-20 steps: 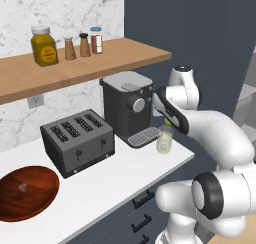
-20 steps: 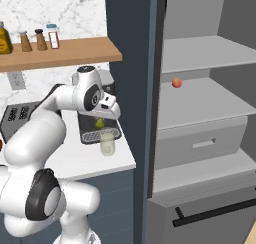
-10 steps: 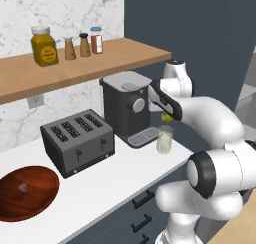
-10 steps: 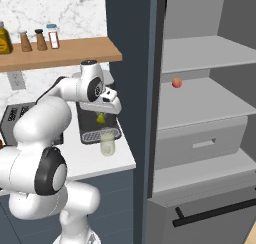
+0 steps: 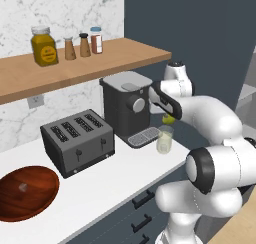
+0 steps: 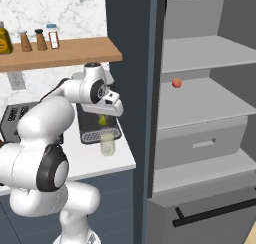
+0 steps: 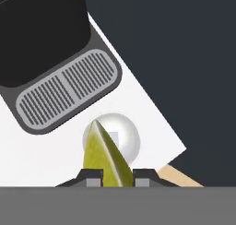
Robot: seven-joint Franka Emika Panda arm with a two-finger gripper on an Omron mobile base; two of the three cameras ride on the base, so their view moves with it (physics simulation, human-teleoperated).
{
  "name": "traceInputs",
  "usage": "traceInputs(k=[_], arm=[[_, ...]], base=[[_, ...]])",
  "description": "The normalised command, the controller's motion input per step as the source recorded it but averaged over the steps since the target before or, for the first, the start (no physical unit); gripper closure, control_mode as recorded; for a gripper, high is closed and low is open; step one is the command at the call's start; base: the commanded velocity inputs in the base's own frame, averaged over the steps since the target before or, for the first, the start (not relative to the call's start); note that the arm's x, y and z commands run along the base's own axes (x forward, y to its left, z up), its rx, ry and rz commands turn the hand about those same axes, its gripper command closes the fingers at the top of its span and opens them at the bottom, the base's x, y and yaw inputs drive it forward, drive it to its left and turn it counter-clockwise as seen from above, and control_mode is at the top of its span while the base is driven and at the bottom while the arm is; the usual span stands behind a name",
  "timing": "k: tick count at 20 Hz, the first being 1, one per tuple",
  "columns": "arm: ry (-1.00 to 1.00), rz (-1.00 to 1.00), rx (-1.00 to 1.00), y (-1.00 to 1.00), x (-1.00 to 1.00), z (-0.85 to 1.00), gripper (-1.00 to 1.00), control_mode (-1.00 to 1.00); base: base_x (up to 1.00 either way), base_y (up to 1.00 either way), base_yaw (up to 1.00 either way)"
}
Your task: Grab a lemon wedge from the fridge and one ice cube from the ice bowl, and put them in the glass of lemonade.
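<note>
My gripper (image 7: 116, 175) is shut on the lemon wedge (image 7: 105, 156), a yellow-green slice pinched between the two fingertips. The wedge is held just above the glass of lemonade (image 7: 125, 137). In the left base view the gripper (image 5: 168, 115) holds the lemon wedge (image 5: 169, 120) a short way over the rim of the glass of lemonade (image 5: 164, 140), which stands on the counter in front of the coffee machine. The right base view shows the same wedge (image 6: 102, 121) above the glass (image 6: 107, 143). The reddish-brown ice bowl (image 5: 25, 193) lies at the counter's left end. The fridge (image 6: 200, 143) stands open.
A dark coffee machine (image 5: 125, 108) with its drip grille stands right behind the glass. A grey toaster (image 5: 77, 140) sits between it and the bowl. Jars and shakers line the wooden shelf (image 5: 125, 50). A small red fruit (image 6: 176, 83) rests on a fridge shelf. The counter's edge (image 7: 177, 145) is close beside the glass.
The arm's elbow has swung up and in toward the counter. The hand with the lemon wedge has stayed over the glass, rising slightly.
</note>
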Motion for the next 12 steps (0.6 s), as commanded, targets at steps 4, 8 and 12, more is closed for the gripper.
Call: traceInputs(k=[4,8,12], arm=[[0.0,0.0,0.0,0.0,0.14,-0.05,1.0,-1.0],[0.0,0.0,0.0,0.0,0.19,0.0,1.0,-1.0],[0.0,0.0,0.0,0.0,0.02,-0.09,1.0,-1.0]], base=[[0.0,0.0,0.0],[0.0,0.0,0.0],[0.0,0.0,0.0]])
